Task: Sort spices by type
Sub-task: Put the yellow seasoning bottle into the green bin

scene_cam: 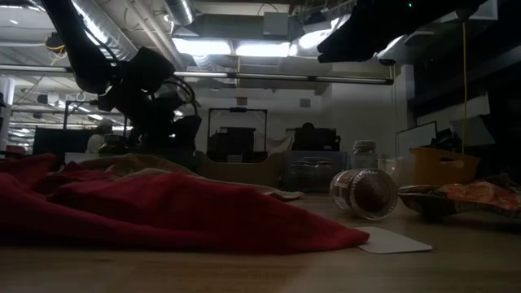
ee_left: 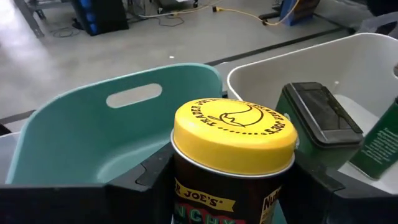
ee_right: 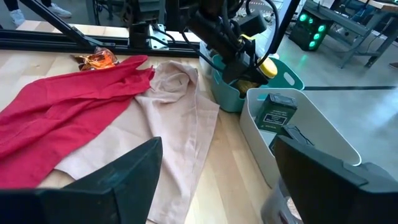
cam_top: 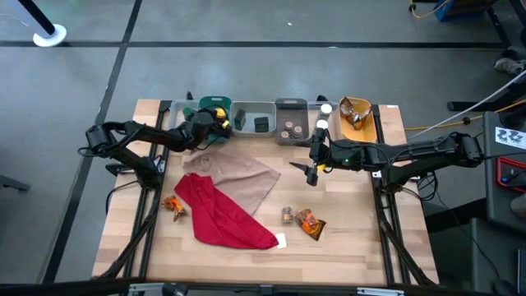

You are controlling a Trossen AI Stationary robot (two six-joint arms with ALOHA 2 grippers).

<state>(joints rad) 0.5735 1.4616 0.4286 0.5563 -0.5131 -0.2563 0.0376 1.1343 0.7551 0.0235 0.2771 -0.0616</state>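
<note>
My left claw [ee_left: 230, 193] is clamped on the yellow-capped bottle [ee_left: 234, 140] – rigid, smooth-sided, likely slippery – gripped high on the body, over the teal bin [ee_left: 93, 134] at table's 11 o'clock. Right claw [cam_top: 312, 168] waits wide, empty, mid-table. Beyond – wood tabletop [cam_top: 345, 238], concrete floor [ee_left: 74, 50].

Yellow-capped bottle [ee_left: 233, 134]: lid ring reads "TRADER JOE'S"; dark label below shows "R JOE'S", partial "NCHY" and "Nu". Other text illegible.
</note>
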